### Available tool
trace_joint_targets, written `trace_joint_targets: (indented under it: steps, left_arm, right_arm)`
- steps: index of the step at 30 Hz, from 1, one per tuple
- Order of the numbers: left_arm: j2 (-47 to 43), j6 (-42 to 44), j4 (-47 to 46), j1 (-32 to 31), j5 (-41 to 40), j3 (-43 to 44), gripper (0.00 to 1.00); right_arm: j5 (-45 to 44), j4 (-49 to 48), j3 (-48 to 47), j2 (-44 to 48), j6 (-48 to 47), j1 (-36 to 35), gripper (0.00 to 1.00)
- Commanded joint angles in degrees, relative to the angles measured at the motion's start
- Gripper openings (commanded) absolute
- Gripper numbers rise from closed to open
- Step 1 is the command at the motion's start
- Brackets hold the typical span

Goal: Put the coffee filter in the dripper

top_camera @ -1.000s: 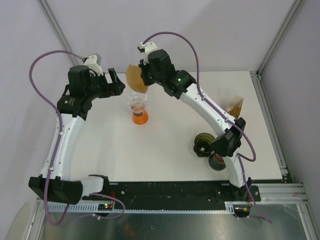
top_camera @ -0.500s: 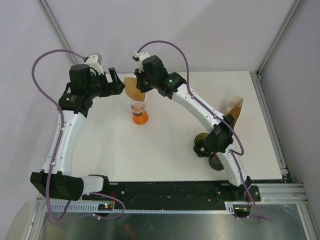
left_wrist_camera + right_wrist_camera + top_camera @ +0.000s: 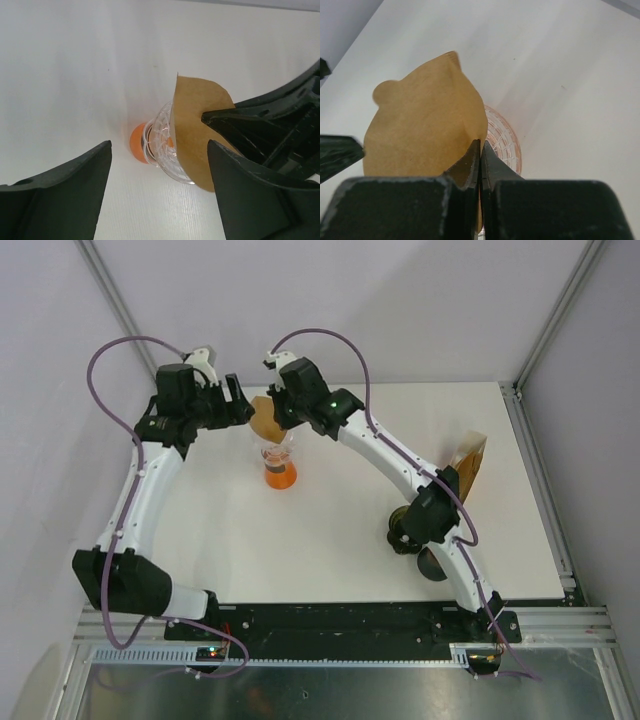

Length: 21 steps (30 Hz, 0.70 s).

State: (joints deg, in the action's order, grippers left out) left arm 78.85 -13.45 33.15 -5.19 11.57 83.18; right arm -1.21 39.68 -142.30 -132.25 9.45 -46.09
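A clear glass dripper [image 3: 277, 452] on an orange base stands upright on the white table, left of centre at the back. It also shows in the left wrist view [image 3: 167, 145] and in the right wrist view [image 3: 504, 140]. My right gripper [image 3: 480, 145] is shut on the edge of a brown paper coffee filter [image 3: 425, 130] and holds it just above the dripper's rim, on its left side [image 3: 266, 418]. My left gripper [image 3: 159, 190] is open and empty, close to the left of the dripper and filter [image 3: 197, 132].
A stack of brown filters in a holder [image 3: 468, 455] stands at the right side of the table. Dark round objects [image 3: 408, 528] lie near the right arm's lower link. Frame posts rise at the back corners.
My right gripper has carried the filter left and down, closer to the dripper's rim. My left arm has come down a little, beside the dripper.
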Motion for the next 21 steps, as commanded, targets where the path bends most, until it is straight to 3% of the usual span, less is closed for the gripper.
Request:
trace_joint_targets:
  steps: [1,6,11,17,21]
  left_arm:
    - [2.95,1.18,-2.80,0.18,1.03,-0.32,0.78]
    - [5.23,1.49,-3.09,0.11,1.03,-0.45,0.64]
    - [6.01,2.28,-3.78,-0.15,0.89,-0.91,0.56]
    - [6.96,3.04,-3.99,-0.27,0.63,-1.93,0.51]
    - [6.09,3.44,-4.09,-0.35,0.46,-1.34,0.54]
  right_arm:
    - [-1.12,-0.92,-2.57,-0.98,-1.03,-0.46,0.00]
    - [-1.41,-0.99,-1.91,-0.99,-2.09,-0.37,0.00]
    - [-2.00,-2.27,-0.31,-0.28,-2.80,-0.32,0.02]
    - [-2.65,-2.55,0.76,0.25,-3.59,-0.24,0.20]
    - [-2.94,-3.07,1.75,1.76,-3.93,-0.28,0.36]
